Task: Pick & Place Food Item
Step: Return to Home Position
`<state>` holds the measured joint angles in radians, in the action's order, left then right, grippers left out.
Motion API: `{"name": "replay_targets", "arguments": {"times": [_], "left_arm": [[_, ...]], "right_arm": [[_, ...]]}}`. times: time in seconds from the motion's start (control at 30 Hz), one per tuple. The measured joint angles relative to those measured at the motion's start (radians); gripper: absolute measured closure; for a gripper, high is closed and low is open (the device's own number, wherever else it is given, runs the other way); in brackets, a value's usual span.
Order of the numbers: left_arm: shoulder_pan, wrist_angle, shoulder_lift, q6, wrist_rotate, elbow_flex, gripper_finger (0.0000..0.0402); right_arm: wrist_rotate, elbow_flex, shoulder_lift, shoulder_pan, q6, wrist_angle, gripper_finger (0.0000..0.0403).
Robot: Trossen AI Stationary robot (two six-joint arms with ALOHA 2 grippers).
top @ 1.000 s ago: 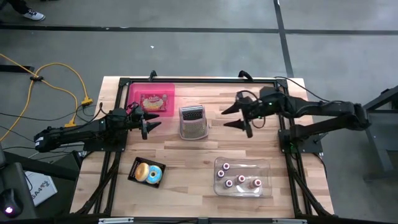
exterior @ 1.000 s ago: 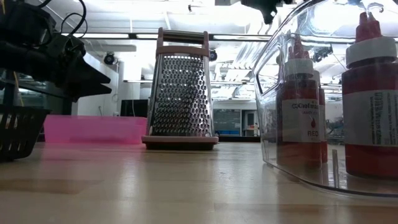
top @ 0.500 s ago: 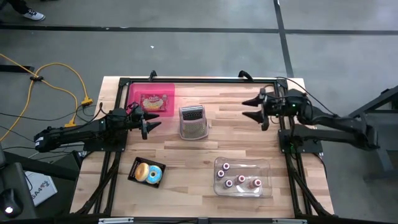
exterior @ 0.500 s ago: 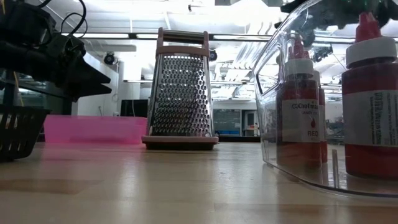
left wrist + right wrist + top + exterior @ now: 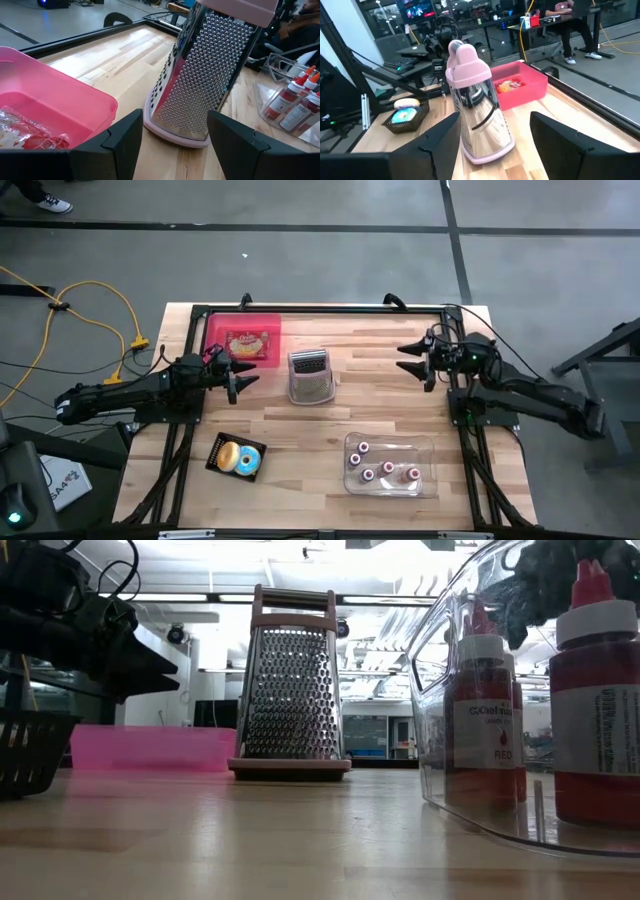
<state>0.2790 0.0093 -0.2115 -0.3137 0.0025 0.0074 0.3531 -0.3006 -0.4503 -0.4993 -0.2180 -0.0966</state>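
Where the surface [image 5: 300, 430] lies nearest us, we see 2 donut toys [image 5: 241, 457], orange and blue, in the black bin [image 5: 215, 452], well apart from the clear tray [image 5: 430, 448]. Farther off, the left fingers [image 5: 122, 142] hang spread and empty beside the grater [image 5: 310, 376] and pink bin [image 5: 212, 332]. The right fingers [image 5: 437, 142] gape empty at the right edge.

table [image 5: 300, 420]: light wood-plank top, black frame rails along its edges
far left: pink bin [image 5: 212, 330], close to the rear rail
centre: metal box grater [image 5: 311, 376], upright, near the pink bin
near left: black bin [image 5: 214, 452], set askew to the planks
near right: clear plastic bin [image 5: 425, 448], apart from the grater
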Motion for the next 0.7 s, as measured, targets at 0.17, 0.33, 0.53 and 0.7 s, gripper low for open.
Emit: {"name": "replay_targets", "arguments": {"times": [0.17,0.33,0.53,0.7], "left_arm": [[0.000,0.000,0.000,0.000,0.000,0.000,0.0185],[0.000,0.000,0.000,0.000,0.000,0.000,0.0185],[0.000,0.000,0.000,0.000,0.000,0.000,0.0185],[0.000,0.000,0.000,0.000,0.000,0.000,0.0185]], "right_arm": [[-0.006,0.080,0.049,-0.001,-0.022,-0.061,0.0176],[-0.009,0.133,0.110,-0.001,-0.032,-0.092,0.0176],[-0.033,0.178,0.194,-0.001,-0.041,-0.096,0.0176],[-0.035,0.225,0.262,-0.001,-0.034,-0.119,0.0176]]}}
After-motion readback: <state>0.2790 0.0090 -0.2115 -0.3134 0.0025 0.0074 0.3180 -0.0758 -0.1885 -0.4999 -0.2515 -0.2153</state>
